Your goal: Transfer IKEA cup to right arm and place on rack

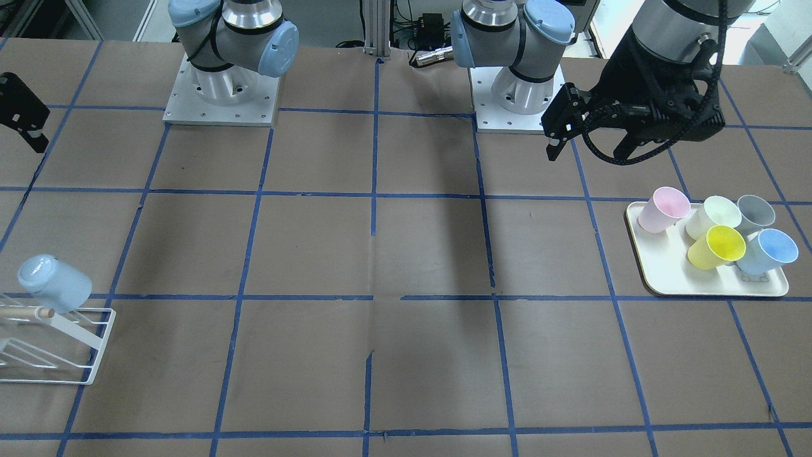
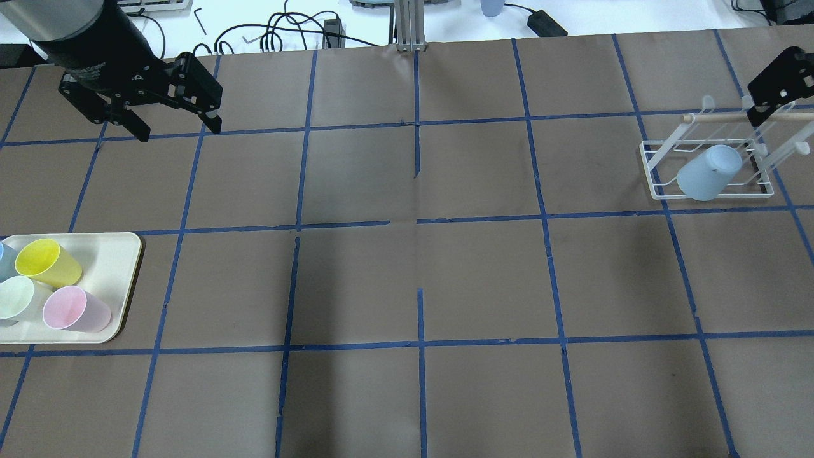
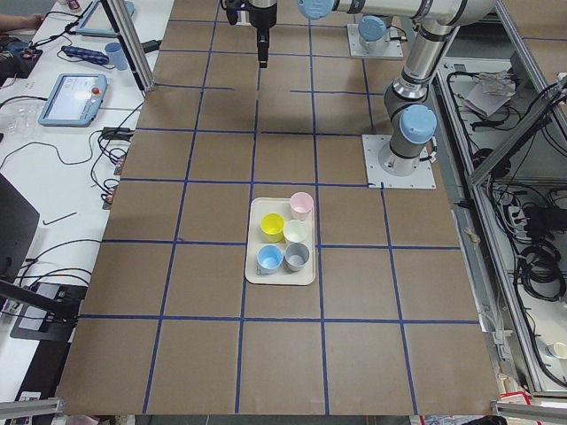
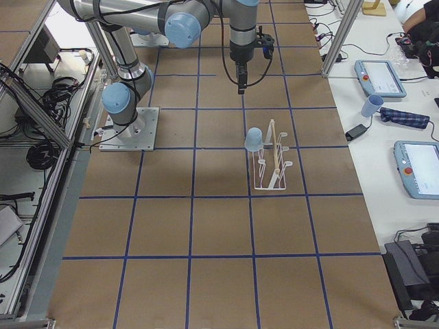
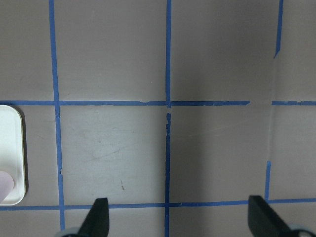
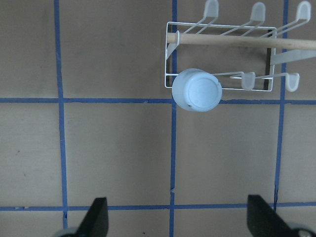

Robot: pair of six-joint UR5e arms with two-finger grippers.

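A pale blue IKEA cup (image 2: pixel 707 172) hangs upside down on a prong of the white wire rack (image 2: pixel 661 166), at the rack's end; it also shows in the right wrist view (image 6: pixel 196 90). A second pale blue cup (image 1: pixel 767 251) lies on the cream tray (image 1: pixel 666 279). My right gripper (image 6: pixel 180 219) is open and empty, hovering above the table just beside the rack (image 6: pixel 219 39). My left gripper (image 2: pixel 179 132) is open and empty, high above the table behind the tray, with nothing between its fingers (image 5: pixel 98 217).
The tray also holds a pink cup (image 1: pixel 663 209), a pale green cup (image 1: pixel 713 216), a grey cup (image 1: pixel 755 212) and a yellow cup (image 1: pixel 717 247). The rack's wooden rod (image 6: pixel 237 41) and its other prongs carry nothing. Both arm bases stand at the table's robot side.
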